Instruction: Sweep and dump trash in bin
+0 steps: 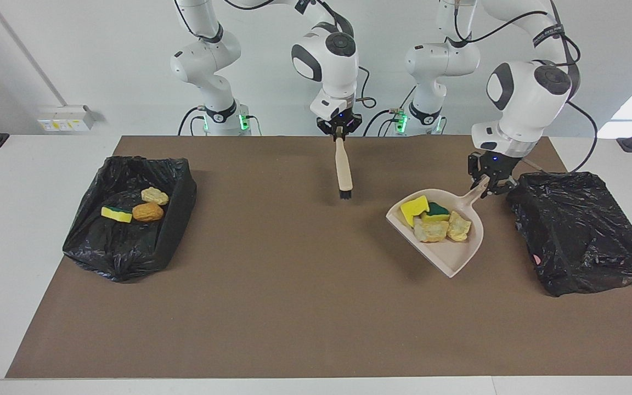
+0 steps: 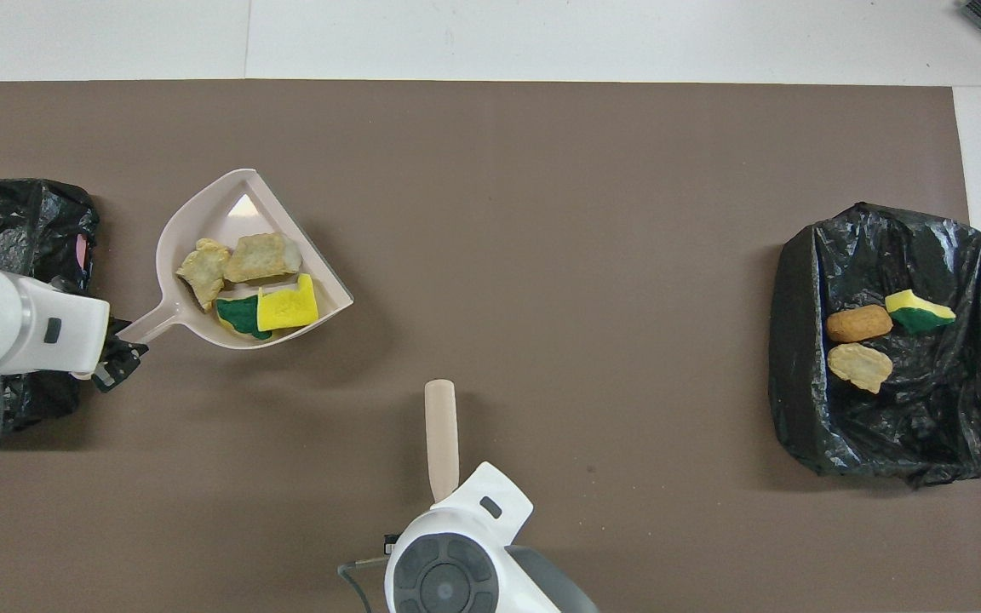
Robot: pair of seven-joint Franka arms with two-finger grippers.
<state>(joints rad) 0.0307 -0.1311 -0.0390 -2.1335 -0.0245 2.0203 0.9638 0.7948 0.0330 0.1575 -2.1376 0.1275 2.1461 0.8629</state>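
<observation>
Brown mat [image 1: 294, 318] covers the white desk [image 1: 14, 247], filling lower frame. Dustpan [image 1: 453, 252] at center-right w/ two sponge chunks [image 1: 431, 219] and two bread-like chunks, handle pinched in left claw [image 1: 489, 184] beside a bin w/ black liner [image 1: 579, 230]. Right claw [image 1: 339, 127] at top center grips brush [image 1: 343, 173]. Three more chunks [image 1: 140, 207] sit in second lined bin [image 1: 129, 219], mid-left. Overhead view hides the brush bristles; facing view shows them, plus white wall [image 1: 102, 55].

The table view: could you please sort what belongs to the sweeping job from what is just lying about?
In the job:
- dustpan with sponge and bread-like chunks, held by left gripper
- brush, held by right gripper
- bin beside the dustpan
- bin with three chunks

Just there:
- brown mat
</observation>
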